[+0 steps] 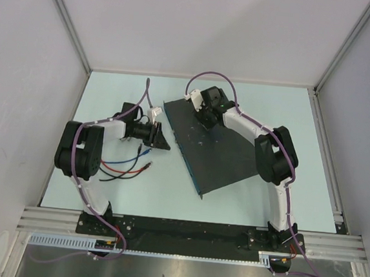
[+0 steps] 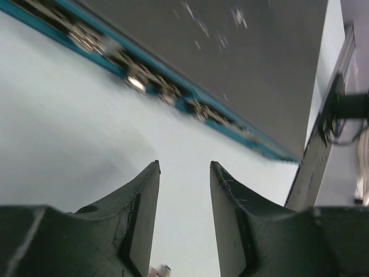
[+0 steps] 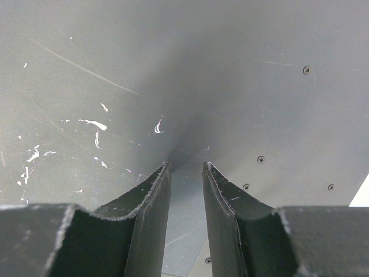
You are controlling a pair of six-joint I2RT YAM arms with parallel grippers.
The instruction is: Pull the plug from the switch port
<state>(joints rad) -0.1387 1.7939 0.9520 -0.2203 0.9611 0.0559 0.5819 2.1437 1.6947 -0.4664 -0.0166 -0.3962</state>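
You have loose red, blue and black cables (image 1: 122,170) on the left of your pale table (image 1: 243,208), grey walls (image 1: 201,30) around, and an aluminium rail (image 1: 48,217) near.

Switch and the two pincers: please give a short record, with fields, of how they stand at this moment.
switch: lies flat on the table, turned diagonally
port row: along its blue long edge
left pincer: open, empty, short of the port row
right pincer: open, empty, at the switch top
cables: loose on the table, apart from the switch
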